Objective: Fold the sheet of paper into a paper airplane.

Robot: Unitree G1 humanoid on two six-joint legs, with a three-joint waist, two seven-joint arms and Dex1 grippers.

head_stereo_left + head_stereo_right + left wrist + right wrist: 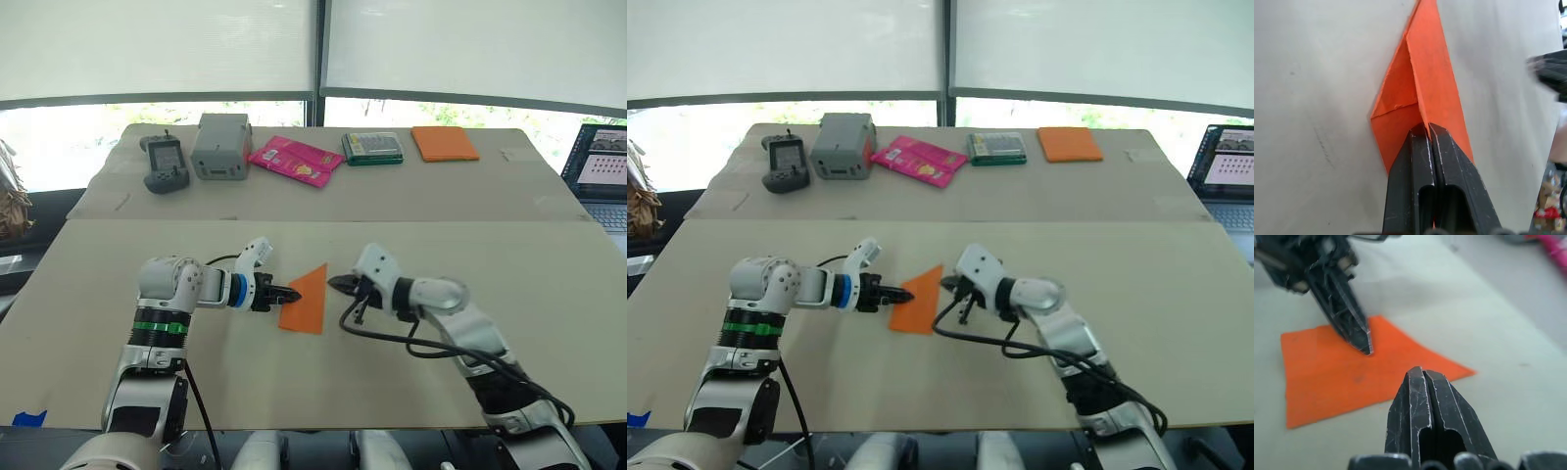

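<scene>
Near the middle of the counter (549, 294), toward its front edge, the paper airplane (307, 300) lies flat, pinned by the clenched left hand (291, 293), so the right hand (336, 284), clenched empty just beside it, should press firmly along the crease.

The paper airplane (307, 300) lies on the table (549, 294) between left pincer (291, 292) and right pincer (336, 285).
</scene>
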